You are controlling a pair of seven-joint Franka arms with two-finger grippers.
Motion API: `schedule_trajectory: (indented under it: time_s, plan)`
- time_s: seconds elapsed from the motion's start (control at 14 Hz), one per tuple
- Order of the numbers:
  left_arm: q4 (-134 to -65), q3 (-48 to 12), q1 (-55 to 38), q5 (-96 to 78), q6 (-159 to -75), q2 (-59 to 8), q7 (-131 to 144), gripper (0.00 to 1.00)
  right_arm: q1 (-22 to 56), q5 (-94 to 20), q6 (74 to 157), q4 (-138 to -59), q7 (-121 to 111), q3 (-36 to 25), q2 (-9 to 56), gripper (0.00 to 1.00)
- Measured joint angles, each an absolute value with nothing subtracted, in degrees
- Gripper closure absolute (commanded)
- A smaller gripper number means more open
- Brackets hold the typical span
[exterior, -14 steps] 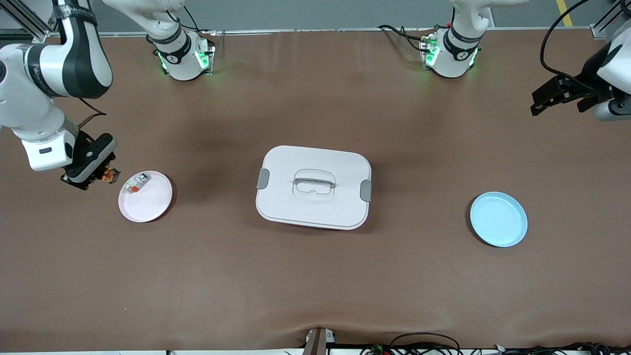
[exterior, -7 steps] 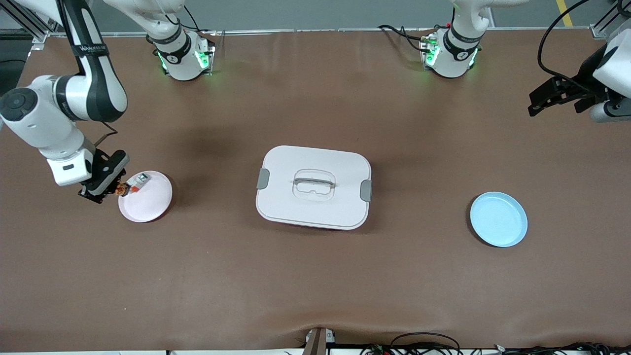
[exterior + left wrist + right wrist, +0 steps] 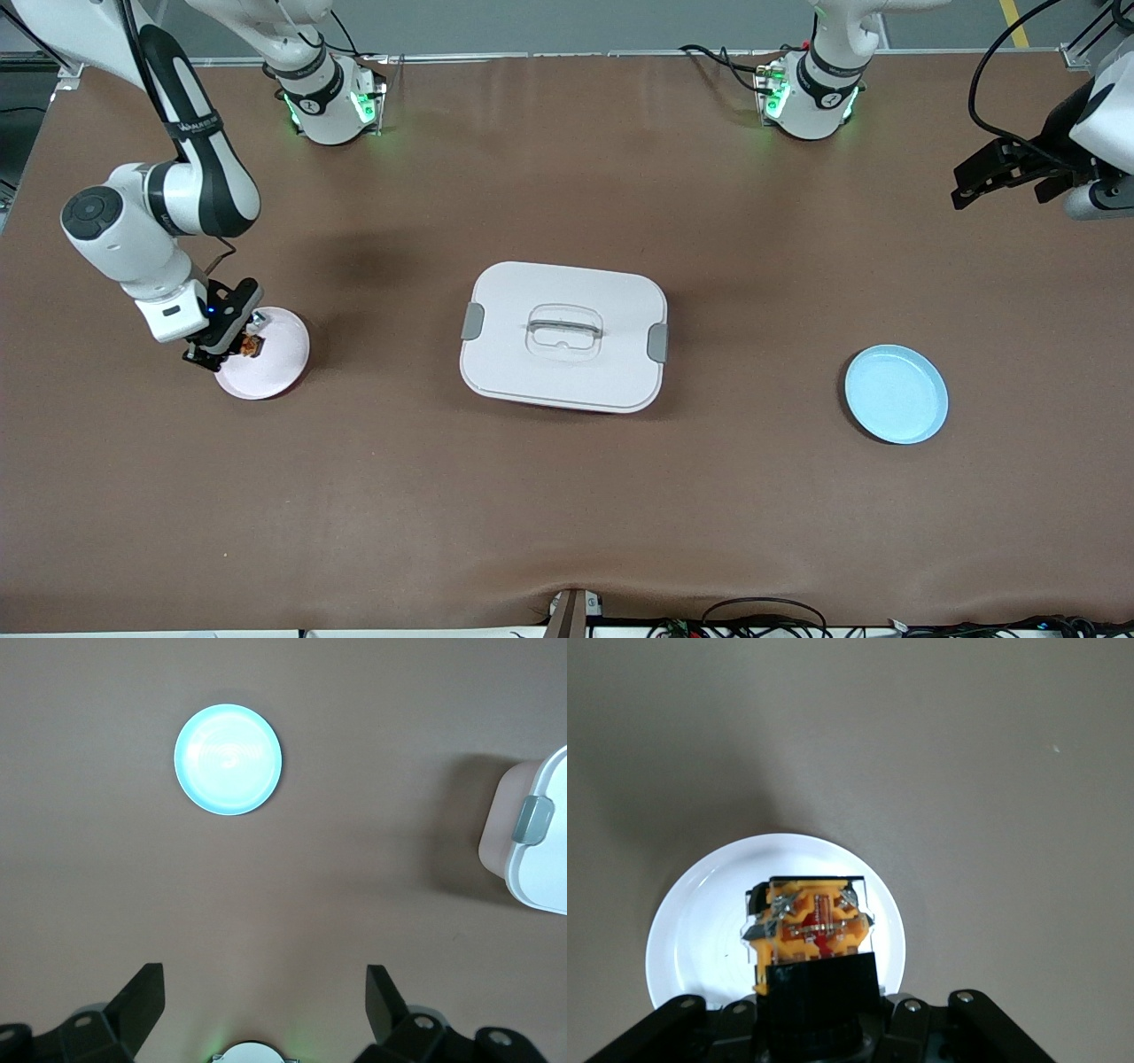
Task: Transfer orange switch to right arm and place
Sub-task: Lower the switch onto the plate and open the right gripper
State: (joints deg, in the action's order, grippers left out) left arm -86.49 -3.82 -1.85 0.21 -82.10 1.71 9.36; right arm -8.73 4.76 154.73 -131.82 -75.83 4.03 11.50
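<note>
Over the pink plate (image 3: pixel 275 368) the right gripper (image 3: pixel 237 341) hangs low, its fingers clamped tight on the orange switch (image 3: pixel 815 926), which sits above the plate's middle in the right wrist view. Toward the left arm's end of the table from that plate stands the white lidded box (image 3: pixel 563 335), and past the box lies the blue plate (image 3: pixel 896 394). Well away from the pink plate, the left gripper (image 3: pixel 1010 173) waits in the air with its fingers (image 3: pixel 146 997) spread wide, holding nothing
</note>
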Motion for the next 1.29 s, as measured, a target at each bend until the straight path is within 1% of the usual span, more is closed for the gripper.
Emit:
schedule_trajectory:
  time_s: [0.43,0.86,1.0,1.29]
  plan:
    - [-86.7,-3.8,-1.8,0.2,-82.4,1.3,9.4,0.0,-11.0,4.8,157.6,-131.9,-83.1,4.0,15.0,1.0]
    - [-86.8,-3.8,-1.7,0.2,-82.6,1.2,9.4,0.0,-11.4,4.8,162.7,-131.9,-83.8,4.0,21.5,1.0]
    - [-86.8,-3.8,-1.6,0.2,-82.7,1.2,9.4,0.0,-11.4,4.8,163.1,-131.9,-83.8,4.0,22.9,0.95]
    - [-86.8,-3.7,-1.6,0.2,-82.8,1.2,9.4,0.0,-11.4,4.8,163.9,-131.9,-83.8,4.0,24.3,0.79]
